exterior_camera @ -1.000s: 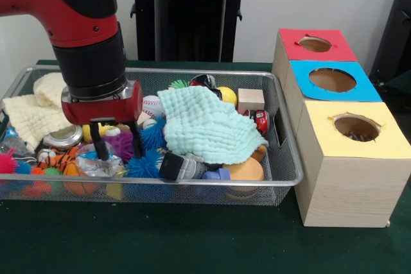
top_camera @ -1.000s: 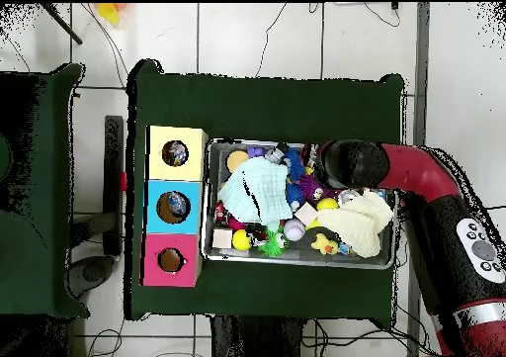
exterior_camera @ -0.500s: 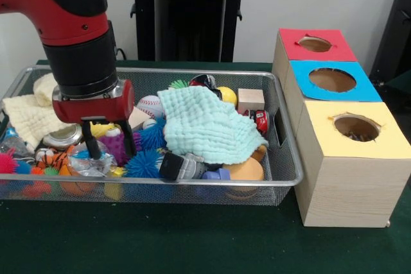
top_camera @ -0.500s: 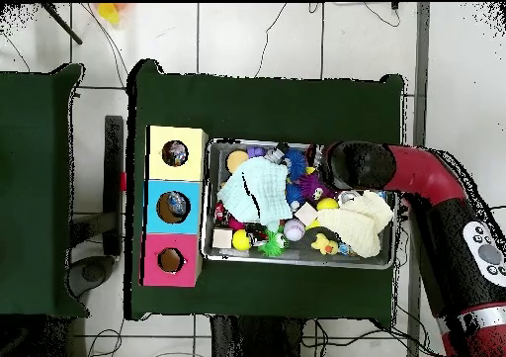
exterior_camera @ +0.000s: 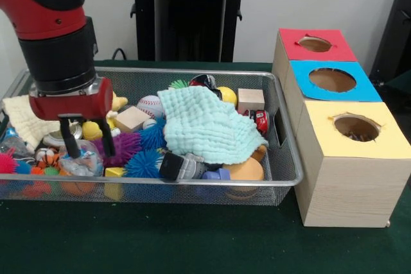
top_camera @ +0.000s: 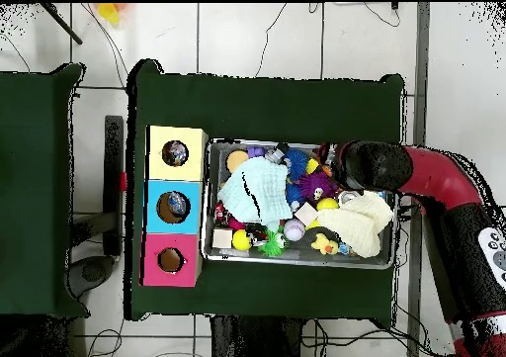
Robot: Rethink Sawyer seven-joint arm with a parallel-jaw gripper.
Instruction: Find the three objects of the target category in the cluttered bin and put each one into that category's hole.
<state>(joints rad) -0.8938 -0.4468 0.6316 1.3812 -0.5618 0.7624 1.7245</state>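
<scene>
Now gripper (exterior_camera: 85,145) low in bin (exterior_camera: 282,139), left end, front view. Two black fingers (exterior_camera: 106,138) spread apart, nothing between them. Tips near clear plastic thing (exterior_camera: 80,166) and purple spiky ball (exterior_camera: 122,145). Green cloth (exterior_camera: 205,123) mid bin. Three boxes (exterior_camera: 350,158) right of bin, holes on top. No writing readable.

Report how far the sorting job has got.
Done: cannot tell; something dark lies in the yellow-topped wooden box's hole, unidentifiable. In hand: nothing; the black-fingered gripper is open, low over clutter at the wire mesh bin's end farthest from the boxes. Left: picking and dropping; the bin is full.
</scene>
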